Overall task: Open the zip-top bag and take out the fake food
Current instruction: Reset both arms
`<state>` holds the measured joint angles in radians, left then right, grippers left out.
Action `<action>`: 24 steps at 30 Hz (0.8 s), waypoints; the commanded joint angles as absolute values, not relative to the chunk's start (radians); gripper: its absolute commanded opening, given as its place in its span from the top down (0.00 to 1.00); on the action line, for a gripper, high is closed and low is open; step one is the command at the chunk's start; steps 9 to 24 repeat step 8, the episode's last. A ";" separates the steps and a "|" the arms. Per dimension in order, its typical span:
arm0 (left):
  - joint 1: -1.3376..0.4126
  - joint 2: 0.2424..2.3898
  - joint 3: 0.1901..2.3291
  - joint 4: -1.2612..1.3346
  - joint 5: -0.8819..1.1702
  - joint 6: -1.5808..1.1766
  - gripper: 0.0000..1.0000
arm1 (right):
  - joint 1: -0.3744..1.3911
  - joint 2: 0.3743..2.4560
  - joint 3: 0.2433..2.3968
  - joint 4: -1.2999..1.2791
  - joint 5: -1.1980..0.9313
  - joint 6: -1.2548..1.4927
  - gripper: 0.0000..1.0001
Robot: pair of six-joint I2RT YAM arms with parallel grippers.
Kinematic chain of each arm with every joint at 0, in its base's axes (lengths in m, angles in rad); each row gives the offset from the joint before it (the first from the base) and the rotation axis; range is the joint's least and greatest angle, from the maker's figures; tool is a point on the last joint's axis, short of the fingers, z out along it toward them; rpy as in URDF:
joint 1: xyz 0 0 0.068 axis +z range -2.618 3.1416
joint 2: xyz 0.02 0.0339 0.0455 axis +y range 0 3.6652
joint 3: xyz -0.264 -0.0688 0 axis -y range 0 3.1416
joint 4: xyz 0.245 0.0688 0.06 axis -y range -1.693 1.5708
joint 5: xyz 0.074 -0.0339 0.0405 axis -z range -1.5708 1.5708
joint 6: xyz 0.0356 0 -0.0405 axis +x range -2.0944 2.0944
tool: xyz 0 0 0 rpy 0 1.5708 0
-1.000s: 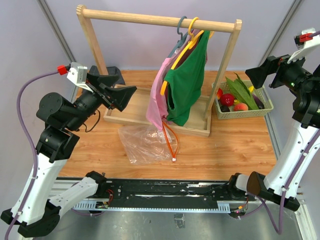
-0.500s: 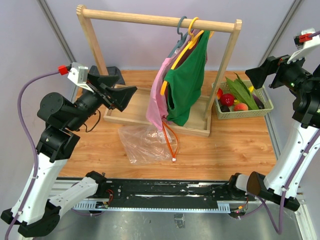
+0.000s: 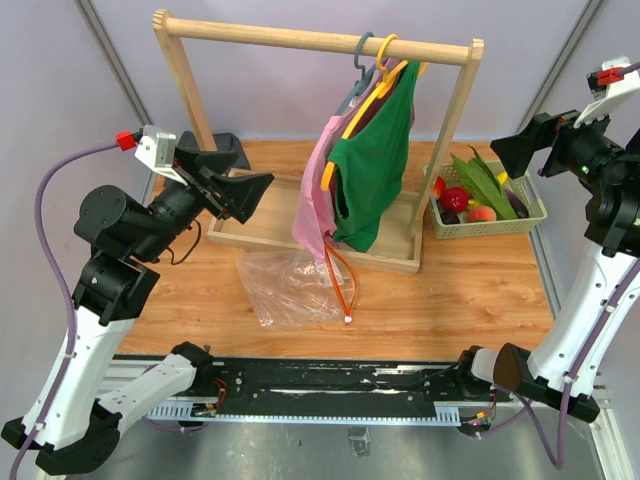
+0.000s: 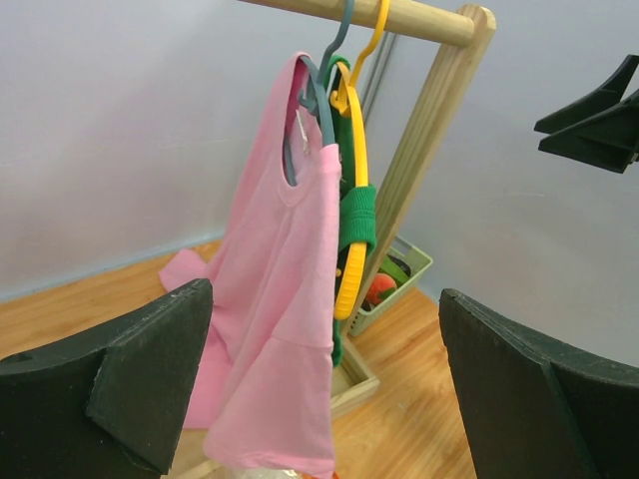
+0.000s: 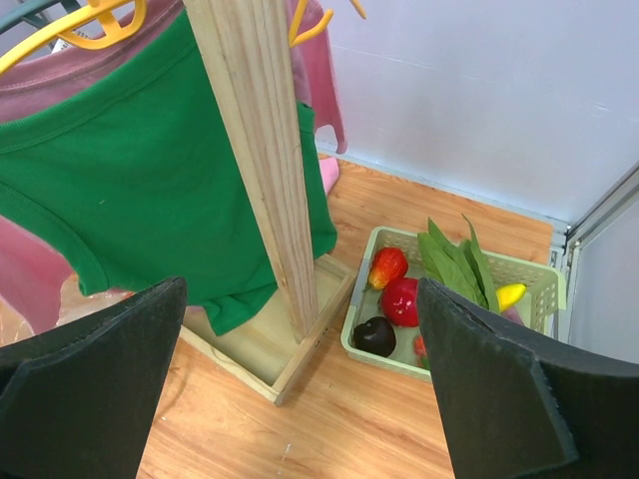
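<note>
The clear zip-top bag [image 3: 288, 288] lies flat and looks empty on the table in front of the clothes rack, its orange-red zip strip [image 3: 346, 283] curving along its right side down to a white slider. The fake food [image 3: 478, 195], red round fruits, green leafy pieces, a dark eggplant and a yellow piece, sits in a pale green basket [image 3: 486, 227] at the right; it also shows in the right wrist view [image 5: 401, 299]. My left gripper [image 3: 235, 175] is open and empty, raised in front of the rack's left part. My right gripper [image 3: 524, 148] is open and empty, raised above the basket.
A wooden clothes rack [image 3: 316, 42] on a tray base stands mid-table, with a green shirt [image 3: 375, 165] and a pink garment [image 3: 315, 195] hanging on hangers. The pink garment's hem hangs just over the bag's far edge. Grey walls close in at the back.
</note>
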<state>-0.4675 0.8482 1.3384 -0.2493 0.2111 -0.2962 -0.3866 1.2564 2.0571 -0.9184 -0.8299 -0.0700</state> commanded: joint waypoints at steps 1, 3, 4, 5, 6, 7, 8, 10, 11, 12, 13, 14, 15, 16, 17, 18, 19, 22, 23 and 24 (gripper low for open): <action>-0.462 0.839 1.330 -0.235 0.212 -0.291 0.01 | -0.400 1.243 2.074 -0.926 -0.847 -0.080 0.02; -0.462 0.840 1.330 -0.235 0.211 -0.290 0.01 | -0.400 1.244 2.073 -0.927 -0.845 -0.081 0.02; -0.462 0.840 1.329 -0.235 0.212 -0.290 0.01 | -0.400 1.242 2.073 -0.927 -0.845 -0.086 0.02; -0.462 0.840 1.328 -0.234 0.212 -0.290 0.01 | -0.400 1.241 2.071 -0.931 -0.843 -0.091 0.02; -0.462 0.839 1.327 -0.233 0.212 -0.290 0.01 | -0.400 1.241 2.071 -0.931 -0.839 -0.097 0.02; -0.462 0.839 1.325 -0.233 0.212 -0.290 0.01 | -0.400 1.241 2.069 -0.932 -0.836 -0.104 0.02; -0.462 0.840 1.324 -0.233 0.211 -0.289 0.01 | -0.400 1.240 2.068 -0.933 -0.831 -0.108 0.02; -0.462 0.840 1.324 -0.233 0.211 -0.289 0.01 | -0.400 1.240 2.068 -0.933 -0.831 -0.108 0.02; -0.462 0.840 1.324 -0.233 0.211 -0.289 0.01 | -0.400 1.240 2.068 -0.933 -0.831 -0.108 0.02; -0.462 0.840 1.324 -0.233 0.211 -0.289 0.01 | -0.400 1.240 2.068 -0.933 -0.831 -0.108 0.02; -0.462 0.840 1.324 -0.233 0.211 -0.289 0.01 | -0.400 1.240 2.068 -0.933 -0.831 -0.108 0.02; -0.462 0.840 1.324 -0.233 0.211 -0.289 0.01 | -0.400 1.240 2.068 -0.933 -0.831 -0.108 0.02; -0.462 0.840 1.324 -0.233 0.211 -0.289 0.01 | -0.400 1.240 2.068 -0.933 -0.831 -0.108 0.02; -0.462 0.840 1.324 -0.233 0.211 -0.289 0.01 | -0.400 1.240 2.068 -0.933 -0.831 -0.108 0.02; -0.462 0.840 1.324 -0.233 0.211 -0.289 0.01 | -0.400 1.240 2.068 -0.933 -0.831 -0.108 0.02; -0.462 0.840 1.324 -0.233 0.211 -0.289 0.01 | -0.400 1.240 2.068 -0.933 -0.831 -0.108 0.02; -0.462 0.840 1.324 -0.233 0.211 -0.289 0.01 | -0.400 1.240 2.068 -0.933 -0.831 -0.108 0.02; -0.462 0.840 1.324 -0.233 0.211 -0.289 0.01 | -0.400 1.240 2.068 -0.933 -0.831 -0.108 0.02; -0.462 0.840 1.324 -0.233 0.211 -0.289 0.01 | -0.400 1.240 2.068 -0.933 -0.831 -0.108 0.02; -0.462 0.840 1.324 -0.233 0.211 -0.289 0.01 | -0.400 1.240 2.068 -0.933 -0.831 -0.108 0.02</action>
